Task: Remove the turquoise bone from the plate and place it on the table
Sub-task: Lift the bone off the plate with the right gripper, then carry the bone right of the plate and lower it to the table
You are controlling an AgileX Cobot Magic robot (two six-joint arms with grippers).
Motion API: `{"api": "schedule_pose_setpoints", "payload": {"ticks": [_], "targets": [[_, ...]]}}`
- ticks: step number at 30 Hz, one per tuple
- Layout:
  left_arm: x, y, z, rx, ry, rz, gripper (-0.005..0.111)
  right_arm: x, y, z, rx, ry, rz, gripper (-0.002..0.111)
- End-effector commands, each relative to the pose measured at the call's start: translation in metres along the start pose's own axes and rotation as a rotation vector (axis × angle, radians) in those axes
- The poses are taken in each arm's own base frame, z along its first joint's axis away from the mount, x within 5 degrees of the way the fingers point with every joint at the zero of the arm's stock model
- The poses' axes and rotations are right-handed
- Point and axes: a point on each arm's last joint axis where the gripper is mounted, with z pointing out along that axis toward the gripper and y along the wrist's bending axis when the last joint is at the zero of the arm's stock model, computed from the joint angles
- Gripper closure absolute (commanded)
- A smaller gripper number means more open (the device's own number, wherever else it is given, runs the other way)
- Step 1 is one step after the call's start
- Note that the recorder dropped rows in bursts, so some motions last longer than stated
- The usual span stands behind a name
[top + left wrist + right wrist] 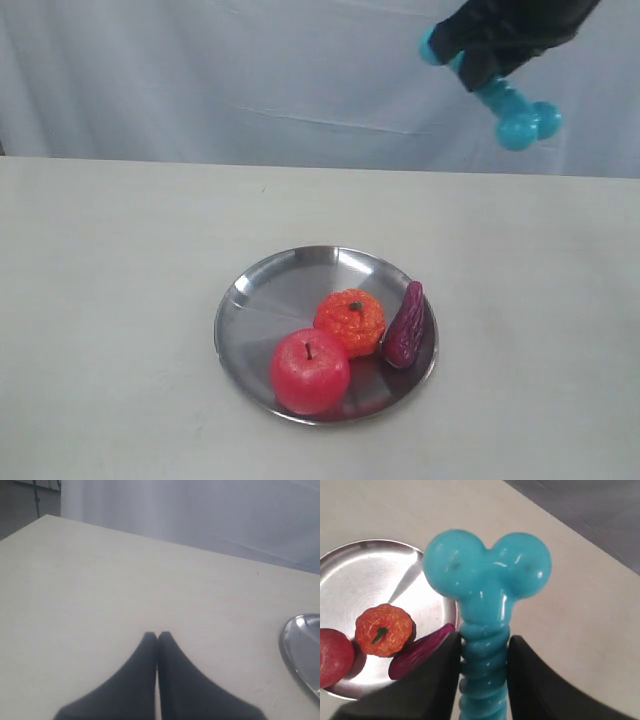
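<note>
My right gripper [487, 62] [484, 652] is shut on the ribbed shaft of the turquoise bone [517, 111] [487, 585], holding it high in the air above and to the right of the silver plate [270, 285] [355, 575]. One knobbed end hangs down and right of the black fingers. The off-white table [120, 260] [580, 630] lies well below the bone. My left gripper [157, 636] is shut with nothing in it, hovering over bare table left of the plate's rim [295, 645]; the exterior view does not show it.
The plate holds a red apple [310, 370] [332, 656], an orange fruit [351, 321] [384, 629] and a dark purple piece [406, 325] [417, 650]. A pale curtain [250, 70] hangs behind the table's far edge.
</note>
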Motion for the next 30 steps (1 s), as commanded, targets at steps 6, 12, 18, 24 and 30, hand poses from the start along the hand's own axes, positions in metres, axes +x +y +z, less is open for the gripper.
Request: {"api": "schedule_pose_setpoints", "payload": {"ticks": [6, 12, 18, 24, 30], "targets": [[0.0, 0.0, 0.0, 0.007, -0.003, -0.004, 0.107, 0.074, -0.022, -0.018, 0.054, 0.119, 0.225, 0.109], [0.0, 0.0, 0.0, 0.007, -0.003, -0.004, 0.107, 0.116, -0.015, 0.021, 0.045, 0.243, 0.302, 0.109], [0.0, 0.0, 0.0, 0.007, -0.003, -0.004, 0.107, 0.145, -0.004, 0.068, 0.045, 0.209, 0.376, 0.109], [0.0, 0.0, 0.0, 0.007, -0.003, -0.004, 0.107, 0.157, 0.0, 0.105, 0.04, 0.199, 0.41, 0.109], [0.0, 0.0, 0.0, 0.007, -0.003, -0.004, 0.107, 0.161, 0.001, 0.148, 0.031, 0.242, 0.434, 0.109]]}}
